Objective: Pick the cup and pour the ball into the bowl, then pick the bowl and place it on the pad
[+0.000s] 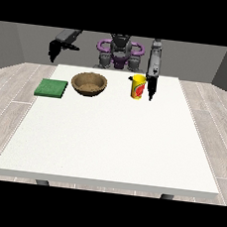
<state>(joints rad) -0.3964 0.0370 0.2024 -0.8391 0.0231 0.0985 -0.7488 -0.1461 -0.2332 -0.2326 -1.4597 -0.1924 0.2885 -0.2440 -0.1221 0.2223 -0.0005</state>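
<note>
- The white table fills most of the view; its whole near half and both near corners are bare, so the widest open room lies between the things and the camera-side edge.
- The robot stands behind the far edge, arms reaching over it.
- The brown bowl sits upright near the far edge, left of the table's middle, with a clear gap to the pad on one side and the cup on the other.
- The green pad lies flat close to the table's left edge, just beside the bowl and apart from it.
- The yellow cup stands upright right of the bowl, near the far edge; the ball cannot be made out.
- The hand at the view's right hangs pointing down just beside the cup's right side; whether it touches or clasps the cup, I cannot tell.
- The hand at the view's left hangs past the table's far-left corner, above floor level, well apart from every object; its finger pose cannot be told.
</note>
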